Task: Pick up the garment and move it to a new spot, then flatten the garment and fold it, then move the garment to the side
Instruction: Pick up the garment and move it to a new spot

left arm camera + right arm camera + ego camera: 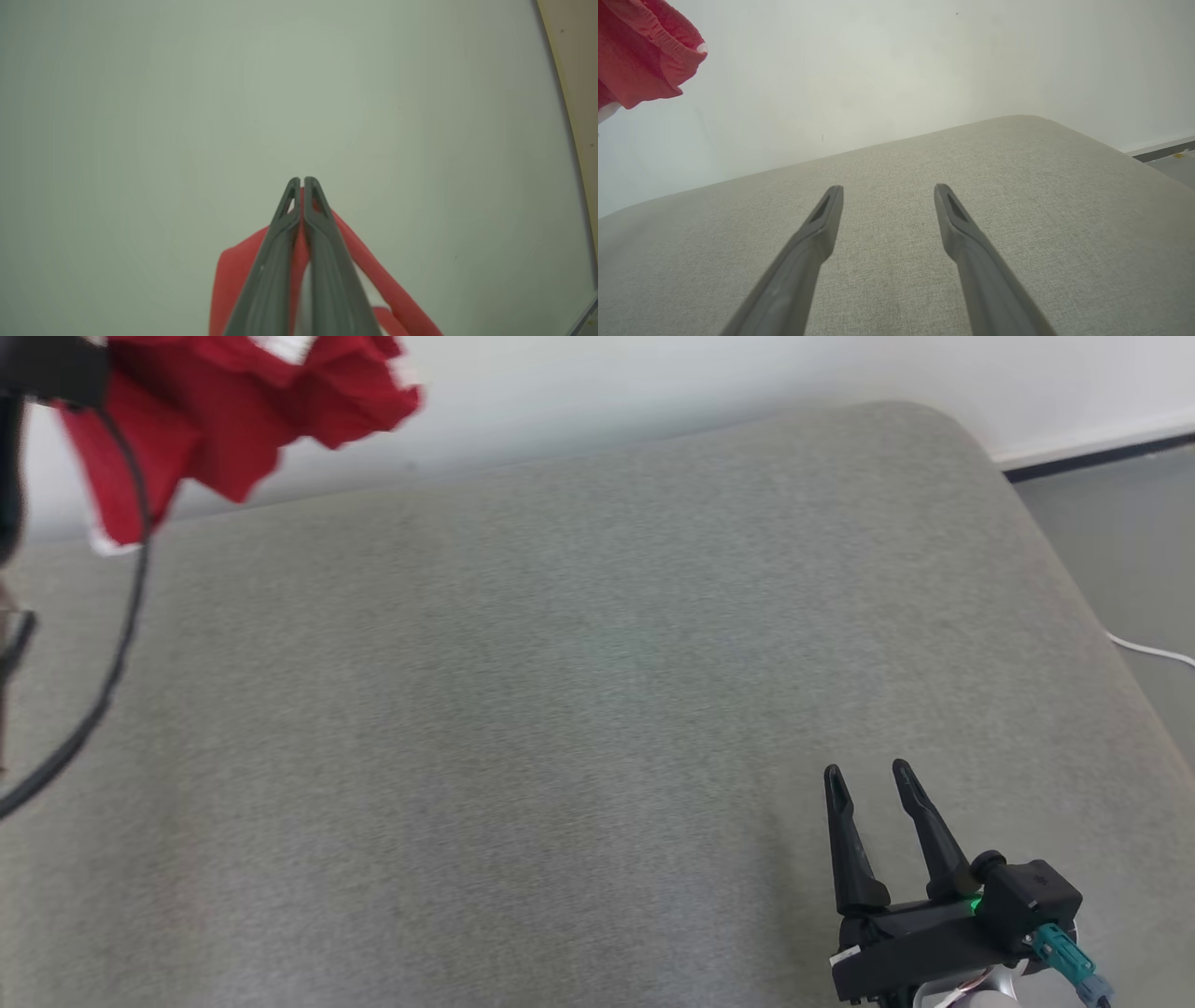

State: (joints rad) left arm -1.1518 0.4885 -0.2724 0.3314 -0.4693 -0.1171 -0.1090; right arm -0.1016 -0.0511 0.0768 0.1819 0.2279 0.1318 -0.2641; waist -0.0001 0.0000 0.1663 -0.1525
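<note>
Head view, far left: the garment, red with white trim, hangs bunched in the air over the cushion's back edge, against the wall, and a dark cable droops past its left side. Left wrist view shows the left jaws clenched tip to tip on a fold of the garment. The cloth spills out on both sides of the fingers, so the grip is a pinch rather than a spread hem. I judge this to be the carry to a new spot. To do it well, the clench should not slacken until cloth lies on the cushion. The bare middle looks the best target, since flattening and folding need room on every side. Lowering slowly and drawing the cloth sideways as it lands would lay it out rather than heap it, and the cable should be kept out of the folds. Right of centre, near the cushion's front edge, the right jaws stand released, fingers low over the fabric and well apart from the garment. They are free to take a second corner once one comes within reach.
</note>
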